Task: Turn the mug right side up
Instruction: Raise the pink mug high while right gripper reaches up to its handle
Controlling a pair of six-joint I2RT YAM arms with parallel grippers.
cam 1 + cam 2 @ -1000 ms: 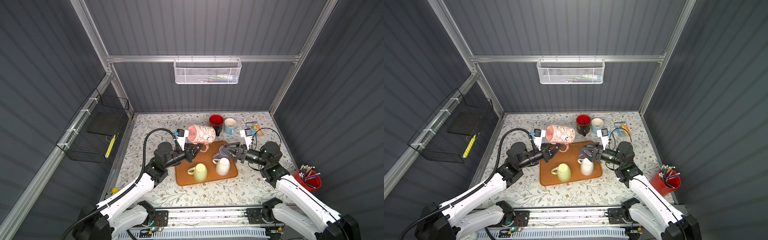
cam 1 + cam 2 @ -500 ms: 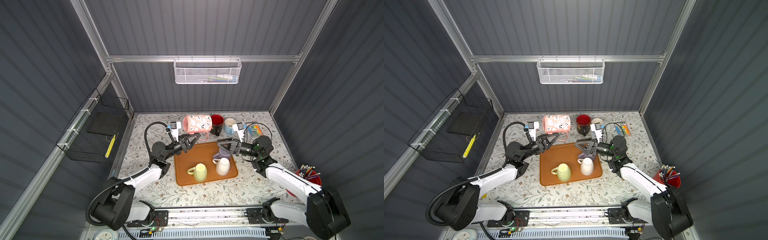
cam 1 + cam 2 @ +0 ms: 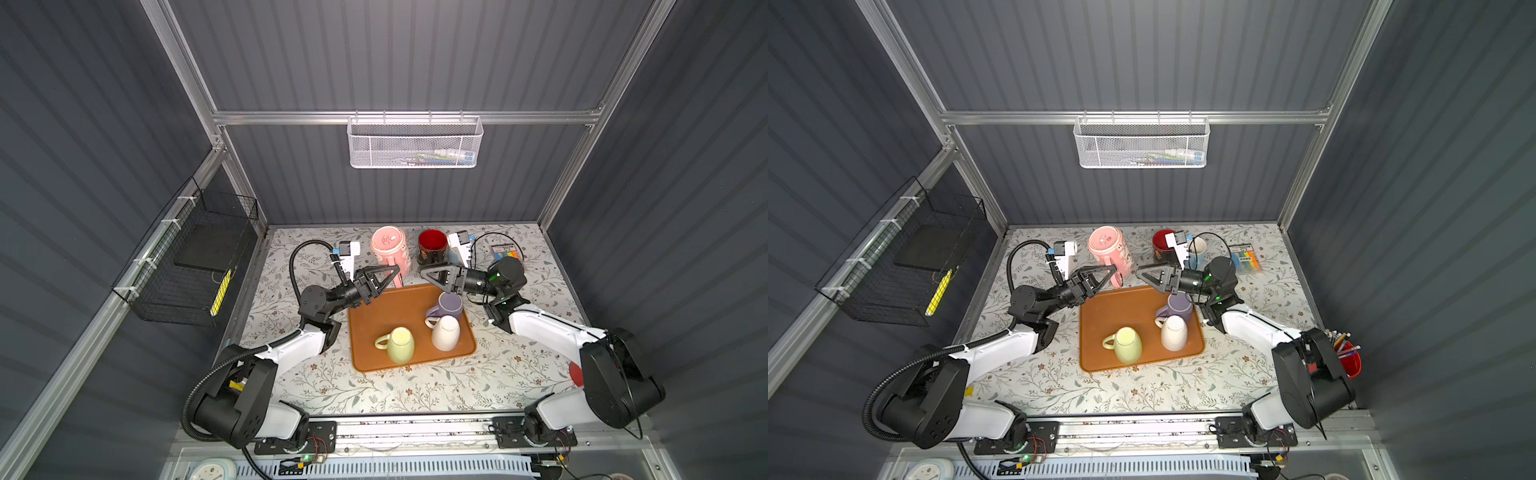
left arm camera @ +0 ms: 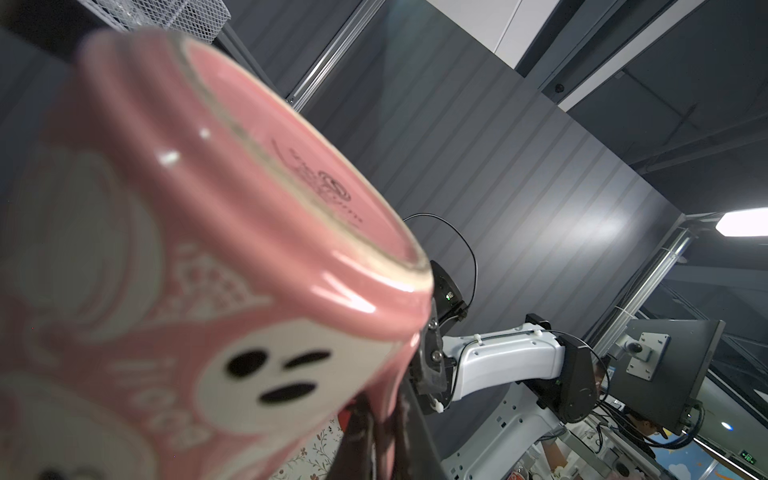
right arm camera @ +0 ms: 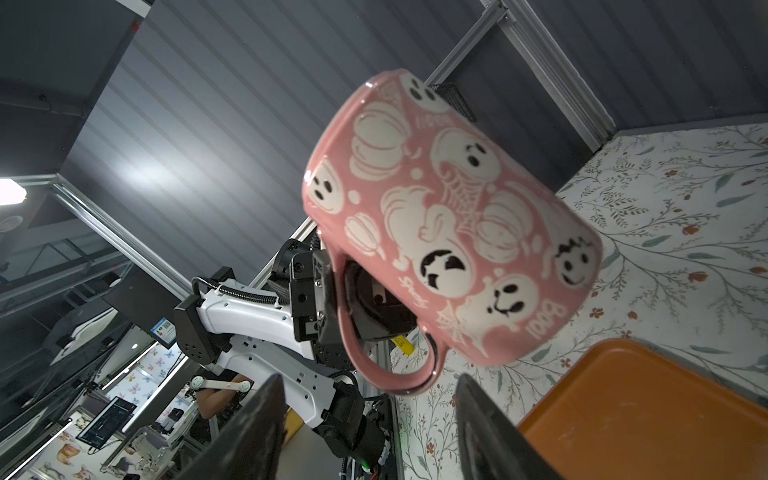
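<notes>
**Mug swung base-up, second gripper closing in**

Our left gripper [image 3: 392,272] stays clenched on the handle [image 5: 386,365] of the pink ghost mug [image 3: 388,246]. A second ago the mug lay sideways; now it hangs just past the tips, base skyward. Our right gripper [image 3: 423,271], jaws apart, has drawn in beside that handle. We judge a handover is near, since the mug isn't upright yet. The orange tray [image 3: 374,316] lies below.

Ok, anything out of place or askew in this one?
Only the pink ghost mug stands out: it hangs tilted above the table, base uppermost, pinched by its handle in the left gripper. The right gripper is open beside it. No spills or damage visible.
</notes>
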